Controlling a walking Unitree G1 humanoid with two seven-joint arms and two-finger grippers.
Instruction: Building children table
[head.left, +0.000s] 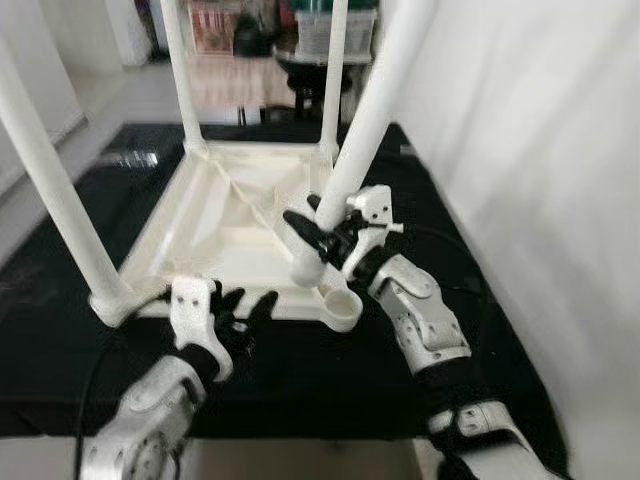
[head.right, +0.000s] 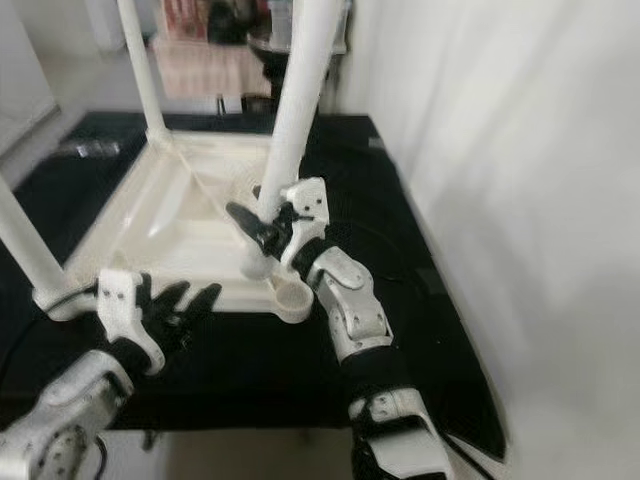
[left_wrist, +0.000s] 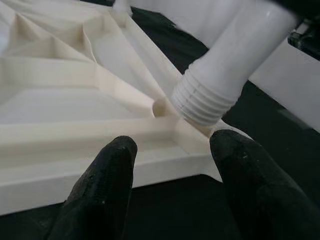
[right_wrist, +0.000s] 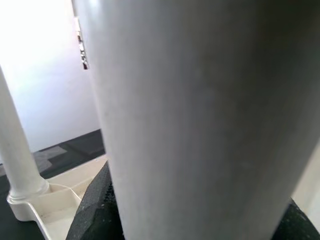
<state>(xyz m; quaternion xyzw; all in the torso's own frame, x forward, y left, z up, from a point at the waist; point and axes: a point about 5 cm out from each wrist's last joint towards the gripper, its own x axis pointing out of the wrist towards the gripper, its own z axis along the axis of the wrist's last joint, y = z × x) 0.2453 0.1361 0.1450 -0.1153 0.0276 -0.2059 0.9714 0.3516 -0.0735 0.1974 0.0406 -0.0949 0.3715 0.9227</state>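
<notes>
Black mat (head.left: 330, 370), unlabelled white table (head.left: 225, 215)

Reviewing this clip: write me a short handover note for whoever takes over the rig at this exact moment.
Right gripper: shut on the fourth leg, holding it tilted, its threaded end beside the near right corner socket, not yet in.
Left gripper: open, hovering at the tabletop's near edge, holding nothing.
Tabletop: upside down on the black mat.
Done: three legs stand in their corners.
Left: seat the fourth leg in the socket, probably screw it in, then turn the table upright.
</notes>
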